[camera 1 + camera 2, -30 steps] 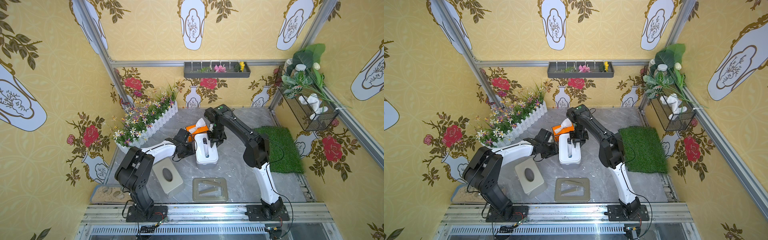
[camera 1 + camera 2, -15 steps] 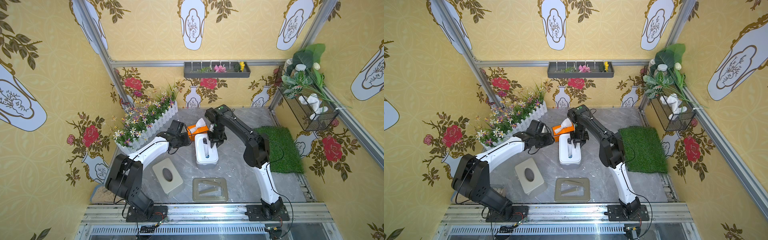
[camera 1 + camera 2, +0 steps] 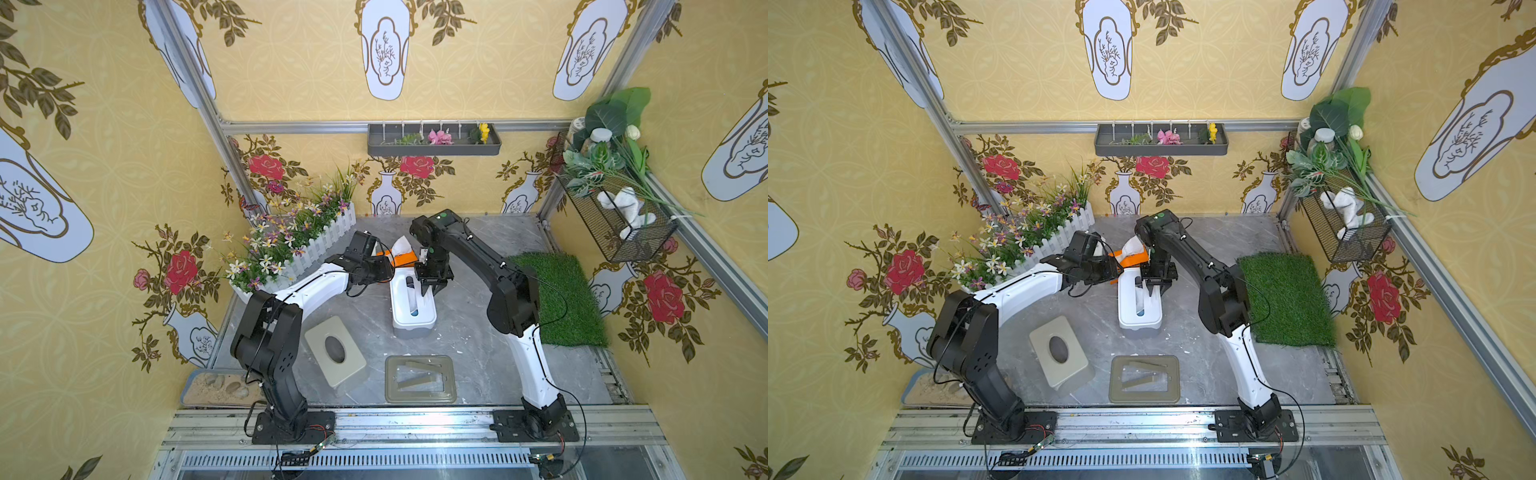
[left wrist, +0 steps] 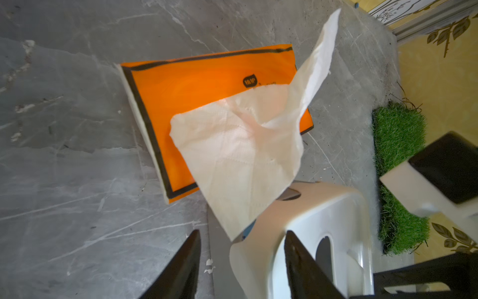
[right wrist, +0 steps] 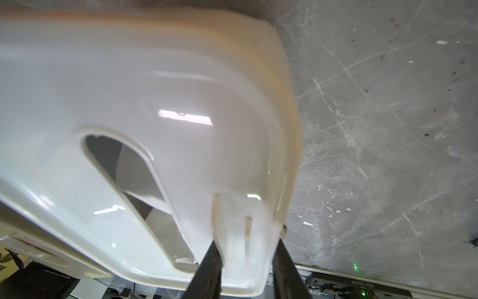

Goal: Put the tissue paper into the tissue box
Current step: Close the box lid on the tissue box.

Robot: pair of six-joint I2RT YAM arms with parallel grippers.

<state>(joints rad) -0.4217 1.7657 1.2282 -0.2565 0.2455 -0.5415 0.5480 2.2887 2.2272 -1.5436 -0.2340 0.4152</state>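
- Left wrist view, centre frame: the flat orange plastic tissue pack [image 4: 207, 90] lies on the grey marbled tabletop [image 4: 64, 155]. A loose white tissue sheet [image 4: 240, 155] rises from its opening and drapes toward the lower right.
- At the bottom edge of that frame the left gripper [image 4: 242, 238] has its jaws apart with nothing between them. The pack lies beyond the fingertips, clear of them. The sheet's lowest corner ends just above the gap; whether it touches anything there I cannot tell.
- The glossy white rounded plastic tissue box [image 4: 323, 212] fills the lower right, partly behind the finger on the frame's right.
- Right wrist view, bottom centre: the right gripper [image 5: 247, 248] is clamped on the box's end wall, one finger on either side of it, beside the long slot.
- In both top views the pack sits at the upper end of the box, between the two wrists, with the left gripper just to its left.
- The step in hand looks like taking hold of the pack so it can go into the box.
- To do it well, I would bring the open jaws low over the table and close them across the pack's body, not on the loose sheet alone, which would likely just pull out.
- The right gripper should hold the box firm so the opening does not shift.
- The sheet could snag on the box's edge, so it should be guided toward the slot.
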